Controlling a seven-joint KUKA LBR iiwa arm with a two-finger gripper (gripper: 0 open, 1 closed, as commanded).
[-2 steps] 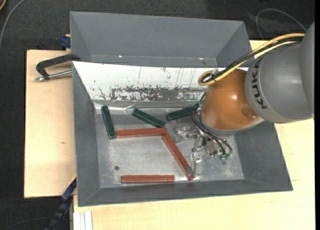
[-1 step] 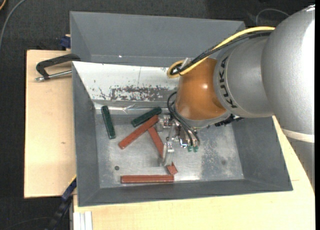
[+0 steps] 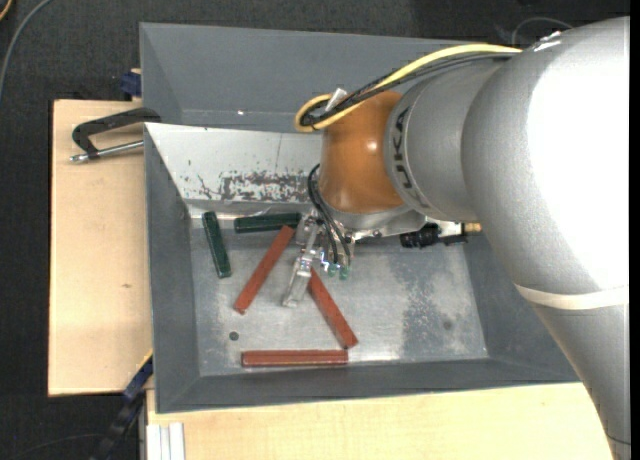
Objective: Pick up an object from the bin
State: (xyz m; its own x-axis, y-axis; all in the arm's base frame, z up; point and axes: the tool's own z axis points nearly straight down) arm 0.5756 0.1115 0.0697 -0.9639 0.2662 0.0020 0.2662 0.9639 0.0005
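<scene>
Pincer (image 3: 304,276) is seen low over the middle of the grey metal bin (image 3: 440,318), hung beneath the arm's orange wrist cover (image 3: 355,163). Whether it is released or clenched cannot be told, and nothing can be made out as grasped.

Two things are found nearest to it. The left red-brown bar (image 3: 264,270) lies just to the left of the pincer, with its long axis running from upper right to lower left. The right red-brown bar (image 3: 333,313) lies just below and to the right, with its axis running from upper left to lower right. Its upper end is close against the pincer's tip, though contact cannot be confirmed. The two bars thus spread like an upturned V, with the pincer near the apex. For either bar, a grip across the narrow width, square to the long axis, would be called for.

A bottom red-brown bar (image 3: 295,357) is laid level near the lower wall. An upright green bar (image 3: 216,243) and a level green bar (image 3: 268,221) are set further to the upper left.

All the bars appear straight, rigid, flat-sided and matte. The bin floor is scuffed bare metal, on which sliding is to be expected.
</scene>
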